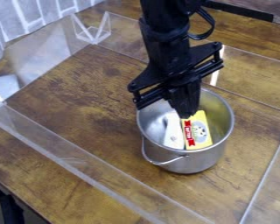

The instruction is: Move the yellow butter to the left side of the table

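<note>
The yellow butter, a small flat packet with a red-and-white label, lies inside the round steel pot beside a white block. My black gripper hangs just above the pot's mouth, its fingers shut together and pointing down over the pot's far-left part, close to the butter's upper edge. Nothing is held between the fingers. The arm hides part of the pot's far rim. The pot stands on the dark brown wooden table, right of centre.
Clear plastic sheeting edges the table along the left and front. A bright reflection strip lies on the wood behind the pot. Bare wood stretches to the left of the pot.
</note>
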